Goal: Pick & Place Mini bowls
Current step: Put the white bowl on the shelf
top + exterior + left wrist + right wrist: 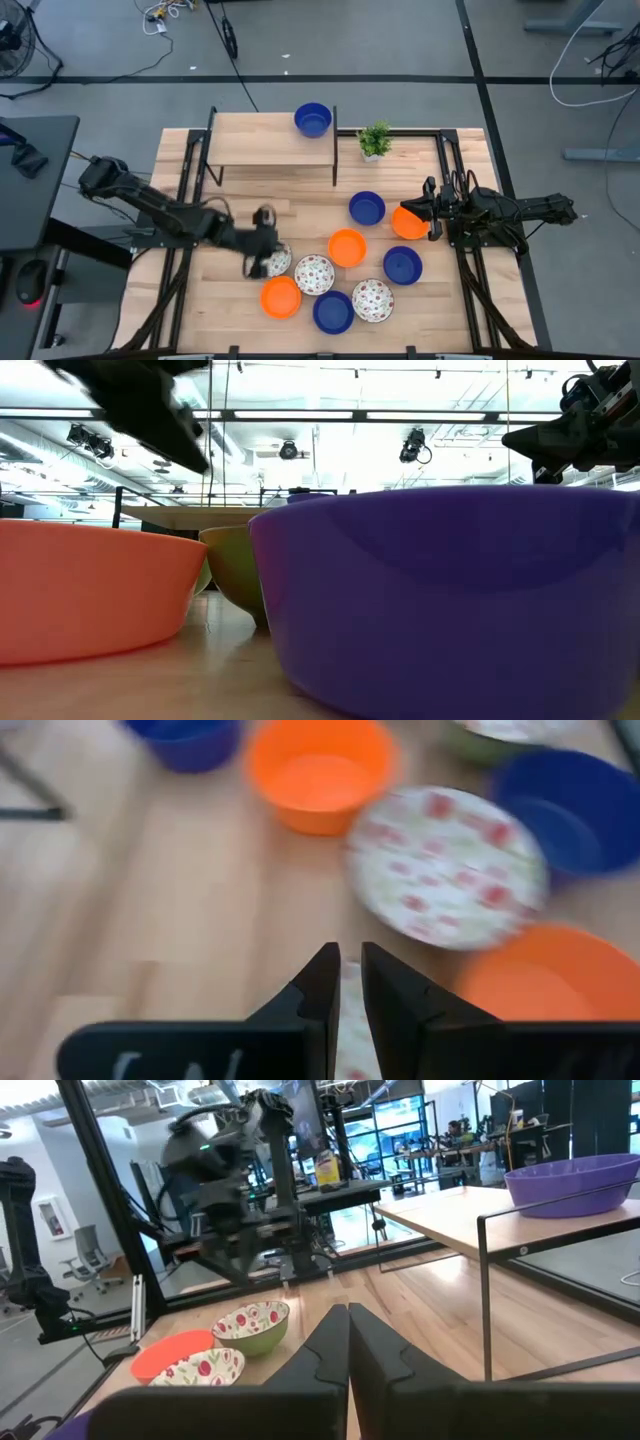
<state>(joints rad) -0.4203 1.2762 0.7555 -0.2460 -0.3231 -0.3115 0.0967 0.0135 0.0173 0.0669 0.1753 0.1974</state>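
Several mini bowls stand on their bases on the wooden table: blue (367, 208), orange (347, 247), blue (402, 265), floral (314, 274), orange (281, 297), blue (333, 312) and floral (372, 299). One more blue bowl (313, 120) stands on the raised shelf. My left gripper (268, 250) is over the table's left middle, nearly shut on nothing, above a floral bowl (279, 263). My right gripper (432, 212) is at the right, shut, its fingers (348, 1320) pointing toward the left. An orange bowl (408, 222) lies right beside it, partly under it. My left gripper is above the floral bowl, not touching it. The bowl (255, 1325) sits upright below it, green outer wall showing. My right gripper: I cannot tell whether it touches the orange bowl; the gripper itself hides that side of the bowl.
A raised wooden shelf (270, 140) on black legs spans the far side. A small green potted plant (375, 140) stands to its right. Black frame rails (445, 160) run along both table sides. Bare wood (210, 290) lies at the near left.
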